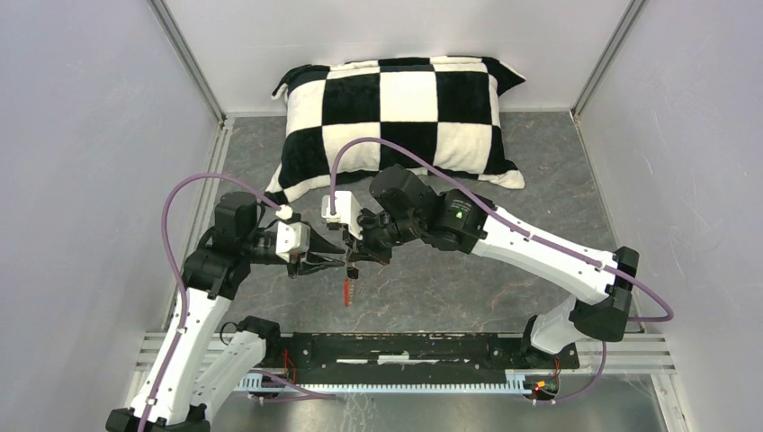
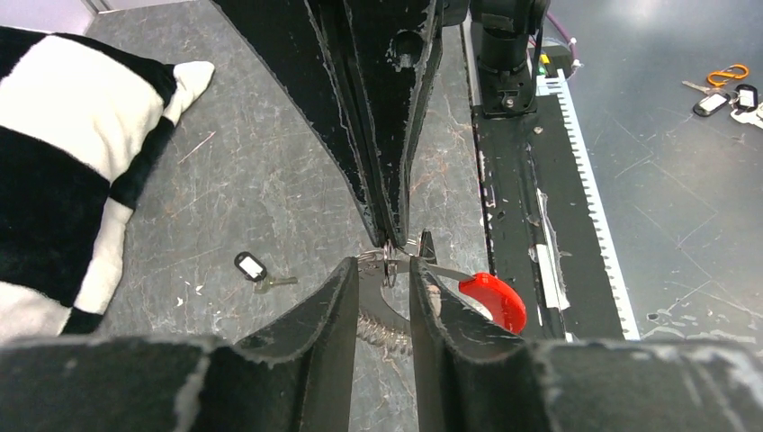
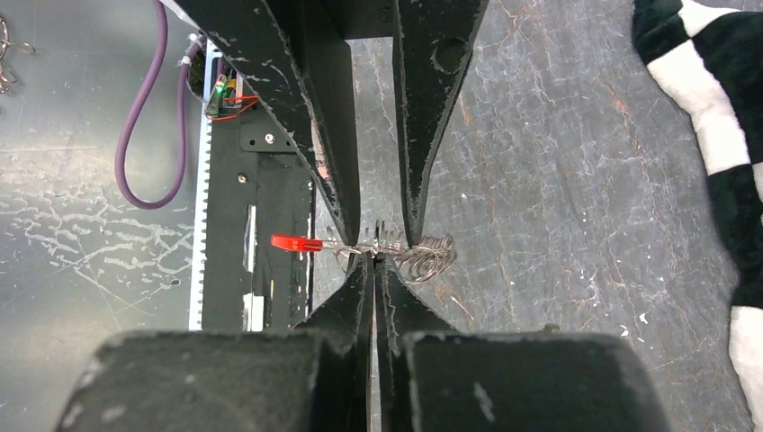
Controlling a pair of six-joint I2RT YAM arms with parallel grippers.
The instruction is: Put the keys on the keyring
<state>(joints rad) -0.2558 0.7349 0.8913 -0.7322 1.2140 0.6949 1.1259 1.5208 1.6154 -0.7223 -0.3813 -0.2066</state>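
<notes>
My left gripper [image 2: 385, 281] and right gripper [image 3: 373, 257] meet tip to tip above the middle of the table [image 1: 352, 258]. The keyring [image 2: 389, 331], a silvery coil with a red sleeve [image 2: 493, 299], lies across the left jaws, which are closing on it. In the right wrist view the coil [image 3: 425, 257] bulges to the right and the red sleeve [image 3: 295, 242] points left. The right jaws are shut, pinching a thin silvery loop at the keyring. A small dark key head [image 2: 427, 246] pokes out beside them. Another key [image 2: 253, 266] lies flat on the table toward the pillow.
A black-and-white checkered pillow [image 1: 405, 117] lies at the back of the table. The black rail [image 1: 405, 346] with the arm bases runs along the near edge. Beyond it, off the table, lie loose tagged keys and an orange clip [image 2: 724, 85].
</notes>
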